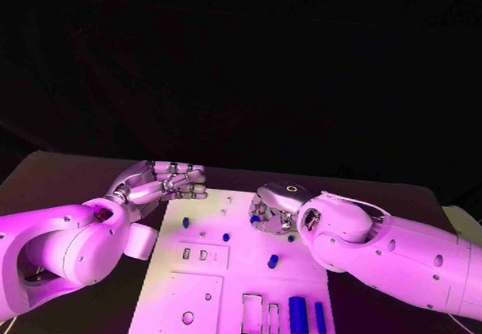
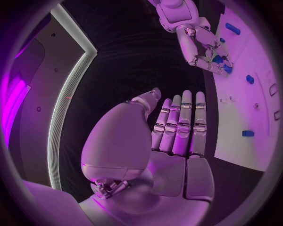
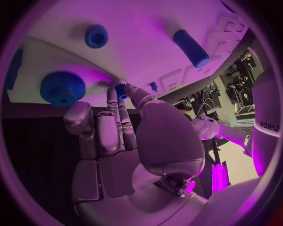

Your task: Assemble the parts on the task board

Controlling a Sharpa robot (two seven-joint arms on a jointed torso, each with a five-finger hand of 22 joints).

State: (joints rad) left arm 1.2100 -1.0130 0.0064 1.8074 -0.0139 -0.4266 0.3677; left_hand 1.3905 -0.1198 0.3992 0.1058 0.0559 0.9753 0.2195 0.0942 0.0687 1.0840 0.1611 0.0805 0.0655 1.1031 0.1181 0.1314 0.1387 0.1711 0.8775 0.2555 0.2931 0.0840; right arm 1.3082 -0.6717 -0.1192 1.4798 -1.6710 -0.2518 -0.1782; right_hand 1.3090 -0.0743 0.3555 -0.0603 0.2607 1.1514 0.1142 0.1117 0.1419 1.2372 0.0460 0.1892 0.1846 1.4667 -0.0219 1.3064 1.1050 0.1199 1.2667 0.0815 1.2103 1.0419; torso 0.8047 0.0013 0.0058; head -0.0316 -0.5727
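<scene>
The white task board lies in the middle of the table. My right hand hangs over its far end, and thumb and a fingertip pinch a small blue toothed piece just above the board. A large blue gear, a round blue knob and a blue cylinder sit nearby. My left hand hovers at the board's far left corner, fingers straight and palm empty. From the left wrist, the right hand shows over the board.
Small blue pegs stand on the board's middle. Two blue bars lie beside empty slots at the near right. A drilled square plate sits near left. A pale object lies off the table's right edge.
</scene>
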